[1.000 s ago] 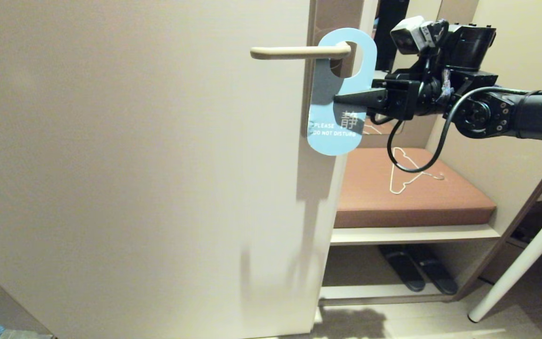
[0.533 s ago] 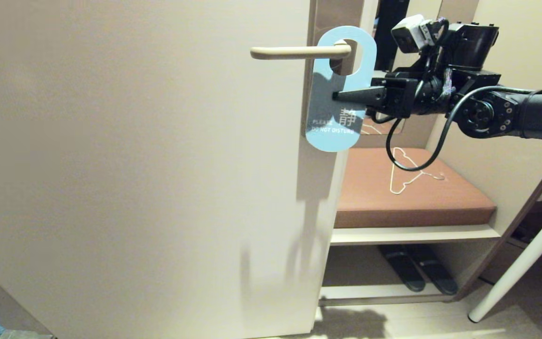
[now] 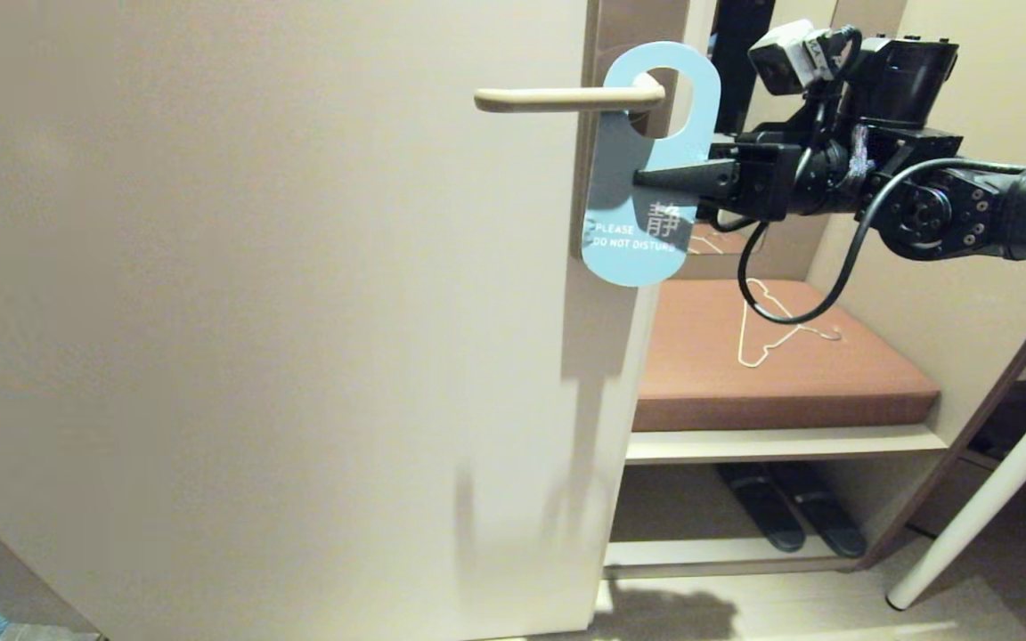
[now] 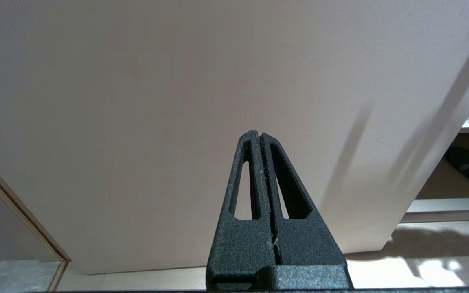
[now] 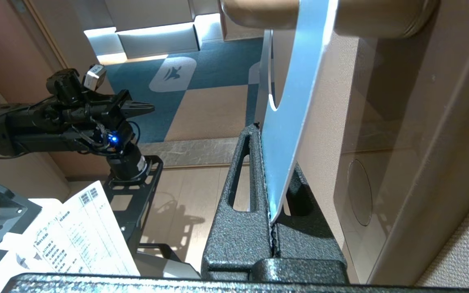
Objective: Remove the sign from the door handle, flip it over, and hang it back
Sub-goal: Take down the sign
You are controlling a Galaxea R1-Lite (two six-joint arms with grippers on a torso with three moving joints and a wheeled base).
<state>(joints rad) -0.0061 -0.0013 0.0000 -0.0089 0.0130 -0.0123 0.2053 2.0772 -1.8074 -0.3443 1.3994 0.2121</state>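
My right gripper (image 3: pixel 642 178) clamps the light-blue sign (image 3: pixel 633 240), its hole ringing the door handle (image 3: pixel 557 98); left gripper (image 4: pixel 260 138) shut, facing the door (image 3: pixel 255 312).

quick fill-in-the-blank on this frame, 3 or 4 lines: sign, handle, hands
1. The sign shows its ____ face in the head view.
2. The door handle passes through the sign's ____.
3. The ____ hand is shut on the sign's edge.
4. The left hand is shut on ____.

Missing words: light blue; hole; right; nothing
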